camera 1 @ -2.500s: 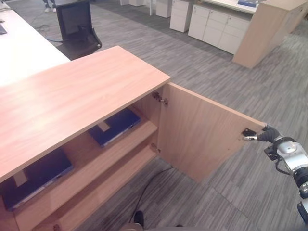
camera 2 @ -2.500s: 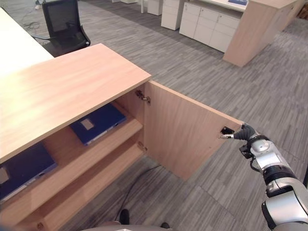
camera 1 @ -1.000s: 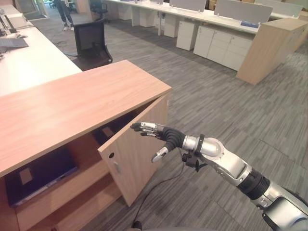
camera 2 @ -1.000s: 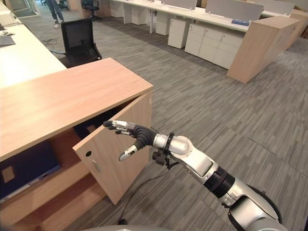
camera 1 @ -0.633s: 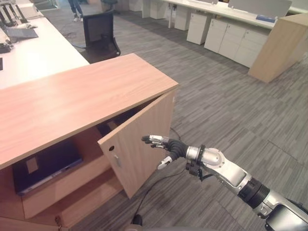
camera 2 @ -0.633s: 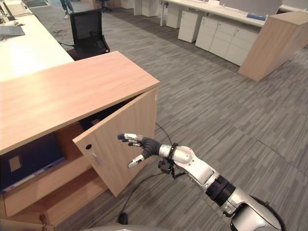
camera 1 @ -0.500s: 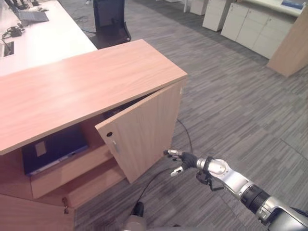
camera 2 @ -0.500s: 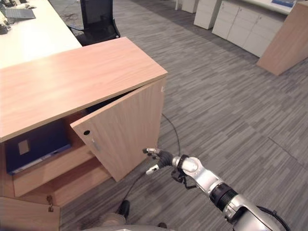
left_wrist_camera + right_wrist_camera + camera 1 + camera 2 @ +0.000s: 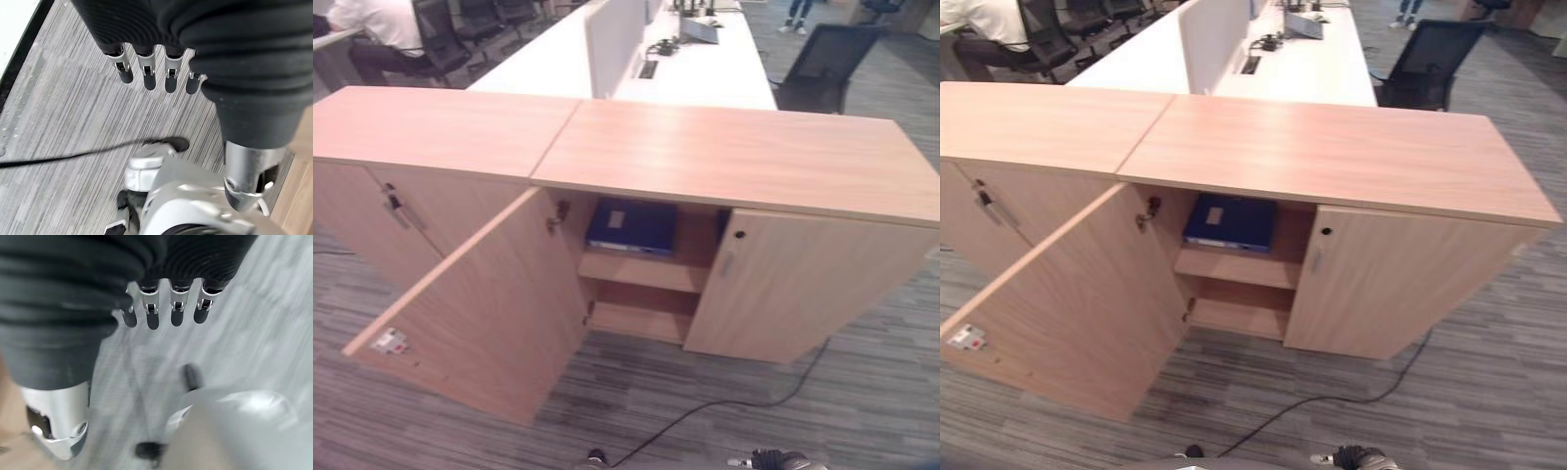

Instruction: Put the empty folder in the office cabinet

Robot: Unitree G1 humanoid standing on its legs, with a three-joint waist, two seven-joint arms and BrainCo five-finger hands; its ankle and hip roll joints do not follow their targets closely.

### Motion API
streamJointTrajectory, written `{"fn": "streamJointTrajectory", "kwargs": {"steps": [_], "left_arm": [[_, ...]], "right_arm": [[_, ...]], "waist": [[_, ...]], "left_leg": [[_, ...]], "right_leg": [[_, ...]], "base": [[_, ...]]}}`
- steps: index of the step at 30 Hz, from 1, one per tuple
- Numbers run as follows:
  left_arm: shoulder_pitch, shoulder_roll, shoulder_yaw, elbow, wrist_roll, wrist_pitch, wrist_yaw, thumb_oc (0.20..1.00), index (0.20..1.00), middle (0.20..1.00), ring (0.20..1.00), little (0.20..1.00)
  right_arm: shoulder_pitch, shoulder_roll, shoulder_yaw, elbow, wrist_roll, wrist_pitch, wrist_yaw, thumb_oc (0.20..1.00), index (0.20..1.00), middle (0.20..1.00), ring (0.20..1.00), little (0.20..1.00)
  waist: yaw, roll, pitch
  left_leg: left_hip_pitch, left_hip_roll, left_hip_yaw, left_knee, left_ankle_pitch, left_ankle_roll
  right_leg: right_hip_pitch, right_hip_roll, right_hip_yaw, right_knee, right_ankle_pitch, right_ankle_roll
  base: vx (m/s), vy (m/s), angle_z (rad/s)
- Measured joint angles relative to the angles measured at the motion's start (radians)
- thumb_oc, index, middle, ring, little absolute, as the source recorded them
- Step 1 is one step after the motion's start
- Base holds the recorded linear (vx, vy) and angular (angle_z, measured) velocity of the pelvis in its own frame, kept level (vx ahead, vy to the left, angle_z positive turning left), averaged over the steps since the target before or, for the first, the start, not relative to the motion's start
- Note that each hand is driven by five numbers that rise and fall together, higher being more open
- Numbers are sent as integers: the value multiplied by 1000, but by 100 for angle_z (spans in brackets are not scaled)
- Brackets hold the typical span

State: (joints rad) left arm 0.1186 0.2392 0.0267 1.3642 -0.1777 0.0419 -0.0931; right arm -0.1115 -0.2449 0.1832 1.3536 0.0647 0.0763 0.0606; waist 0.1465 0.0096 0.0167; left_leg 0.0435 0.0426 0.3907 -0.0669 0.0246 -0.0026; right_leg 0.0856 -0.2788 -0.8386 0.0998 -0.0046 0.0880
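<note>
Your right hand (image 9: 161, 308) hangs low over the carpet floor (image 9: 1489, 392) with relaxed, uncurled fingers gripping nothing; your left hand (image 9: 156, 68) hangs over the floor the same way, loose and empty. Ahead of and above both hands stands the office cabinet (image 9: 724, 157). Its left door (image 9: 480, 304) swings wide toward you, its right door (image 9: 803, 294) sits nearly closed. Through the gap between the doors, the blue folder (image 9: 632, 226) lies flat on the upper shelf (image 9: 641, 272); the lower shelf (image 9: 636, 321) holds nothing visible. Bare floor spreads around your hands.
</note>
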Motion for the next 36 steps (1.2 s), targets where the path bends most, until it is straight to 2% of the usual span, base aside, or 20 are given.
{"fn": "streamJointTrajectory", "kwargs": {"steps": [4, 5, 6, 7, 8, 9, 10, 13, 14, 16, 17, 18, 19, 21, 25, 30, 32, 34, 35, 36], "left_arm": [[-12, -10, -8, -13, 9, -5, 8, 1000, 1000, 1000, 1000, 1000], [-14, -13, -26, -13, 9, -7, 13, 1000, 1000, 1000, 1000, 1000], [-15, -22, -27, -12, 9, -6, 17, 1000, 1000, 1000, 1000, 1000], [-15, -22, -27, -12, 9, -6, 17, 1000, 1000, 1000, 1000, 1000], [-17, -22, -75, -16, 9, -7, 26, 1000, 1000, 1000, 1000, 1000], [-17, -20, -88, -8, 9, -7, 34, 1000, 1000, 1000, 1000, 1000], [-48, -23, -119, 8, 8, -6, 42, 1000, 1000, 1000, 1000, 1000], [-82, -31, -119, 11, 7, -13, 54, 1000, 1000, 1000, 1000, 1000], [-85, -28, -114, 10, 7, -18, 57, 1000, 1000, 1000, 1000, 1000], [-116, -20, -104, 15, 5, -34, 71, 1000, 1000, 1000, 1000, 1000], [-121, -12, -104, 15, 4, -40, 75, 1000, 1000, 1000, 1000, 1000], [-123, -19, -103, 11, -13, -42, 81, 1000, 1000, 1000, 1000, 1000], [-123, -28, -108, 1, -14, -47, 81, 1000, 1000, 1000, 1000, 1000], [-115, -35, -103, -11, -24, -45, 86, 1000, 1000, 1000, 1000, 1000], [-115, -32, -98, -30, -66, -48, 111, 1000, 1000, 1000, 1000, 1000], [-133, -5, -94, -100, -107, -66, 153, 1000, 1000, 1000, 1000, 1000], [-93, 68, -66, -382, -154, -51, 159, 1000, 1000, 1000, 1000, 1000], [-117, 117, -62, -549, -167, -83, 169, 1000, 1000, 1000, 1000, 1000], [-135, 126, -36, -684, -169, -90, 171, 1000, 1000, 1000, 1000, 1000], [-115, 131, -9, -744, -171, -79, 170, 1000, 1000, 1000, 1000, 1000]], "right_arm": [[12, -4, -99, -20, 75, -1, -47, 1000, 1000, 1000, 1000, 1000], [33, -4, -99, -19, 75, 2, -57, 1000, 1000, 1000, 1000, 1000], [39, -8, -99, -21, 75, 1, -61, 1000, 1000, 1000, 1000, 1000], [39, -8, -99, -21, 75, 1, -61, 1000, 1000, 1000, 1000, 1000], [61, 0, -90, -27, 95, 0, -61, 1000, 1000, 1000, 1000, 1000], [50, 3, -72, -31, 106, -3, -62, 1000, 1000, 1000, 1000, 1000], [32, 3, -65, -22, 113, -1, -65, 1000, 1000, 1000, 1000, 1000], [16, 5, -74, -22, 161, -4, -76, 1000, 1000, 1000, 1000, 1000], [15, 7, -70, -24, 162, -4, -81, 1000, 1000, 1000, 1000, 1000], [10, 20, -46, -19, 196, -9, -81, 1000, 1000, 1000, 1000, 1000], [6, 29, -37, -18, 212, -10, -82, 1000, 1000, 1000, 1000, 1000], [45, 34, -37, -16, 229, -10, -84, 1000, 1000, 1000, 1000, 1000], [57, 28, -41, -12, 229, -5, -84, 1000, 1000, 1000, 1000, 1000], [57, 25, -68, -9, 229, -6, -88, 1000, 1000, 1000, 1000, 1000], [66, 21, -108, -12, 233, -12, -99, 1000, 1000, 1000, 1000, 1000], [79, 4, -147, -11, 271, -32, -121, 1000, 1000, 1000, 1000, 1000], [87, -40, -216, -22, 289, -39, -121, 1000, 1000, 1000, 1000, 1000], [84, -69, -238, -17, 303, -44, -134, 1000, 1000, 1000, 1000, 1000], [63, -91, -242, -16, 308, -44, -146, 1000, 1000, 1000, 1000, 1000], [56, -95, -260, -20, 308, -49, -150, 1000, 1000, 1000, 1000, 1000]], "waist": [[-5, 31, -10], [-15, 46, -14], [-24, 55, -5], [-24, 55, -5], [-43, 60, -3], [-52, 60, -2], [-56, 57, -3], [-100, 79, 15], [-108, 76, 19], [-123, 52, 27], [-132, 23, 37], [-149, -5, 28], [-144, -3, 29], [-129, 10, 25], [-128, 18, 22], [-134, 15, 16], [-128, 19, 33], [-127, -1, 66], [-127, -26, 108], [-121, -37, 117]], "left_leg": [[0, -65, -58, -3, -25, 43], [11, -85, -92, -1, -25, 57], [21, -92, -112, 3, -34, 71], [21, -92, -112, 3, -34, 71], [46, -119, -175, 7, -42, 95], [42, -128, -207, 10, -48, 102], [48, -134, -242, 8, -39, 106], [40, -92, -345, 4, -15, 99], [38, -85, -363, 3, -10, 93], [35, -79, -429, -3, -6, 77], [43, -79, -463, -12, -9, 70], [44, -80, -551, -8, -11, 30], [40, -59, -550, -9, -10, 23], [30, -34, -558, 0, -10, -6], [22, 2, -595, 1, -19, -32], [15, 16, -635, 7, -17, -60], [-34, 11, -633, 59, -7, -77], [-129, -32, -568, 153, 34, -137], [-180, -34, -308, 201, 77, -142], [-174, -4, -236, 224, 33, -85]], "right_leg": [[18, -85, -8, 76, 20, 24], [19, -128, -10, 152, 25, 26], [15, -171, 22, 241, 32, 42], [15, -171, 22, 241, 32, 42], [-22, -252, 69, 411, 17, 29], [-39, -254, 125, 428, -6, 39], [-87, -216, 252, 399, -40, 37], [-118, -1, 581, 177, -99, 43], [-137, 32, 624, 144, -98, 43], [-191, 140, 815, 106, -99, 42], [-209, 189, 849, 75, -90, 28], [-162, 187, 752, 16, -36, -15], [-152, 200, 731, -6, -34, -19], [-128, 225, 709, -59, -11, -40], [-58, 266, 667, -166, 26, -64], [-37, 285, 615, -194, 29, -77], [-38, 287, 584, -188, 26, -78], [-53, 247, 546, -188, 29, -81], [-72, 204, 518, -186, 34, -131], [-69, 201, 517, -188, 39, -152]], "base": [[99, 253, 60], [123, 248, 85], [37, 95, 65], [29, 79, 83], [1, -24, 82], [82, -83, 118], [56, -97, 91], [36, -73, 111], [94, -127, 93], [94, -158, 94], [121, -314, 175], [94, -280, 159], [81, -213, 123], [74, -166, 24], [93, -235, 26], [3, -128, 32], [-211, -88, 53], [-111, -31, 87], [8, -52, 52], [47, -40, 22]]}}
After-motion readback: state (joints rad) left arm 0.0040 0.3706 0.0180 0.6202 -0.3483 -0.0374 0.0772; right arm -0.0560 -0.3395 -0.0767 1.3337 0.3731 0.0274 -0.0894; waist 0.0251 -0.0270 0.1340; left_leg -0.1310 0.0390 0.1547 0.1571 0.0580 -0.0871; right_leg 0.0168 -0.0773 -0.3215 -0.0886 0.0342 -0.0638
